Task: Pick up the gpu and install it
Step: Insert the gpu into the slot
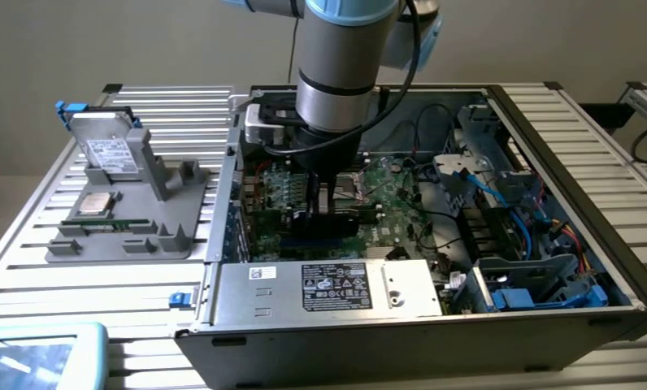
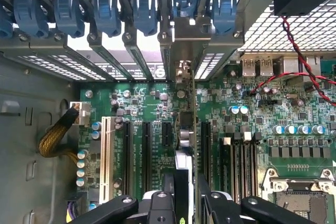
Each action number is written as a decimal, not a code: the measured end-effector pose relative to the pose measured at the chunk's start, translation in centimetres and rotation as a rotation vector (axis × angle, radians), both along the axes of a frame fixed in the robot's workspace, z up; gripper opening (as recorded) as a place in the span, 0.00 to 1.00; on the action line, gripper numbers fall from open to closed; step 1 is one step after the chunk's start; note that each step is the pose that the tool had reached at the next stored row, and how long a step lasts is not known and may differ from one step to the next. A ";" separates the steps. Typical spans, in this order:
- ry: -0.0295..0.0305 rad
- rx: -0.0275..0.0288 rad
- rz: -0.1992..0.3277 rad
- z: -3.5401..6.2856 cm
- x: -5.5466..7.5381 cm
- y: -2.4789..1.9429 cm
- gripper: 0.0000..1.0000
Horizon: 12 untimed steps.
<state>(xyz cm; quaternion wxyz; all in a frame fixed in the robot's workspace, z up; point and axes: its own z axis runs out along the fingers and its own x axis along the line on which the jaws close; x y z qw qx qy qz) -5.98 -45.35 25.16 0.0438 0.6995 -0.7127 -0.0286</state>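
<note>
In the exterior view I reach straight down into the open case (image 1: 567, 146), which lies on its side on a slatted table (image 1: 20, 268). My gripper (image 1: 329, 213) sits low over the board (image 1: 400, 195), and its fingers are closed part-way on the gpu (image 1: 340, 224). The gpu shows as a dark slab standing on edge just above the board, near the case wall on the exterior view's left. I cannot tell from here whether its lower edge touches a slot. Outside the case, to the exterior view's left, a grey holder (image 1: 139, 244) carries a drive (image 1: 109, 150) standing upright (white label facing out). The power supply (image 1: 301, 288) fills the near side of the case.

In the wrist view I look down along the gpu (image 2: 182, 156), which I see edge-on. It runs away from my gripper (image 2: 185, 192) as a thin line between the dark expansion slots. My fingers (image 2: 168, 184) press it from both sides, so the jaws stand only as wide as the card is thick. Its bracket (image 2: 182, 38) stands at the far end, lined up with the slotted rear openings and close under the row of blue clips (image 2: 107, 17). A white slot (image 2: 106, 156) lies well off to one side of the gpu. Red and black wires (image 2: 299, 61) cross the board (image 2: 294, 108) on the other side. Whether the gpu is fully seated, I cannot tell.
</note>
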 end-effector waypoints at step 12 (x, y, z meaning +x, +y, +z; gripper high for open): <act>0.0000 0.0026 0.009 0.00 0.0 -0.07 0.27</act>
